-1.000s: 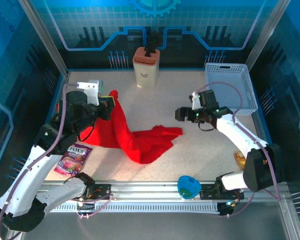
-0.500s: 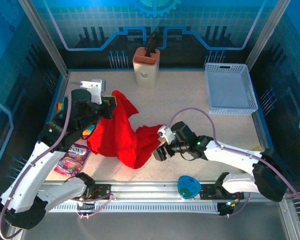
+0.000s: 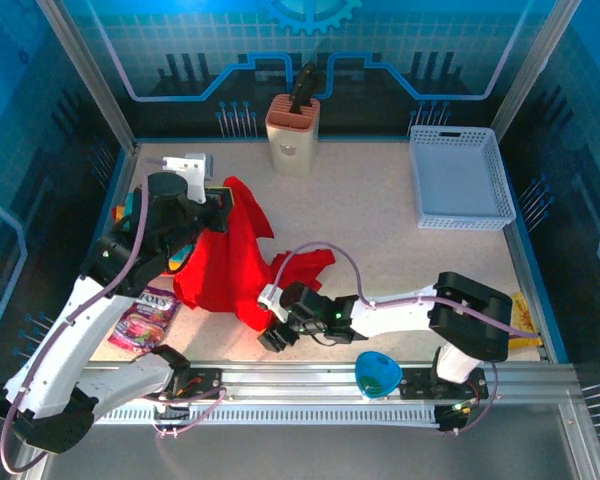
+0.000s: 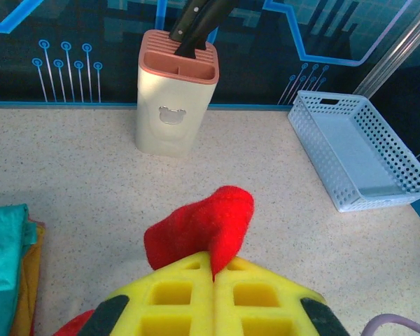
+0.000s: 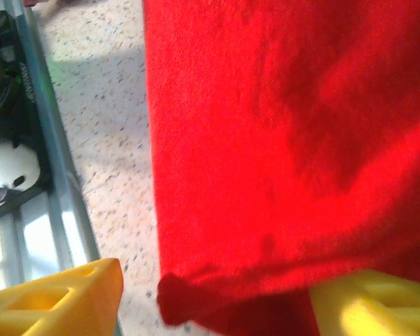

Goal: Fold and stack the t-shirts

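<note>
the step in hand looks like spreading the bright red short-sleeved cloth t-shirt (image 3: pixel 225 268) for its first fold. it lies bunched on the left half of the speckled table (image 3: pixel 380 210), with one corner lifted. the left gripper (image 4: pixel 213 269) has its yellow pads pressed together on a tuft of that red cloth and holds it above the tabletop. it is near the folded teal shirt (image 4: pixel 3 241), which lies on yellow-orange ones at the table's left edge. the right gripper (image 5: pixel 210 308) sits low at the red shirt's near hem, close to the metal front rail (image 3: pixel 310 385). its fingers stand apart with the red edge between them, not yet clamped. next, i judge, the right jaws must close on that hem. both arms would then draw apart to pull the limp cloth flat, and it may slip or bunch.
</note>
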You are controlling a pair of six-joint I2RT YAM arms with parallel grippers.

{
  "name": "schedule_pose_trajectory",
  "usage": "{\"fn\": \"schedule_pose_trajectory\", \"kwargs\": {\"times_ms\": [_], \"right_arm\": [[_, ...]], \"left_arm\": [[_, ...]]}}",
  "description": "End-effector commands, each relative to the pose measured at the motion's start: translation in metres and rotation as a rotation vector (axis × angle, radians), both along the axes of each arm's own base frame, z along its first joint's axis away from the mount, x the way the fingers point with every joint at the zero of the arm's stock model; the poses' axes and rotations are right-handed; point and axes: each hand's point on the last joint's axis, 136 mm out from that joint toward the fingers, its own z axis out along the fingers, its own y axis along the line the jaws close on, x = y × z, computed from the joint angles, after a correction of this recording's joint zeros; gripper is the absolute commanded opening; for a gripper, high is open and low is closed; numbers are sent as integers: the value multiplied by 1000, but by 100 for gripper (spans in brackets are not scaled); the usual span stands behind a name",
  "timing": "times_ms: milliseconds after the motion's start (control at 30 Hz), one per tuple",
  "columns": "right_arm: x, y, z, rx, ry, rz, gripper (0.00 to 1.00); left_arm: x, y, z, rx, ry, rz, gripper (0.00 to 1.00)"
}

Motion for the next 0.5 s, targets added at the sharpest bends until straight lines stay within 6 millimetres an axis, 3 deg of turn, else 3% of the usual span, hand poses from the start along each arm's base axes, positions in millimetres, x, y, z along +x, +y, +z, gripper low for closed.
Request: {"fn": "schedule_pose_trajectory", "kwargs": {"times_ms": [0,100,233,367,467], "right_arm": [[19,13,7,29,-40,-96,58],[37,-4,4,-18,-80,-201,31],[57,-37,22,-8,-110,-269,4],[84,-91,55,-62,-191,-360,0],[108,-137,100,-115,-312,-440,0]], "left_arm": [[2,6,28,-18,-81,26,1],[1,9,30,-9,-86,32,1],[1,12,31,5,-95,42,1],[2,12,31,4,-101,43,1],[5,7,34,-15,-112,32,1]]}}
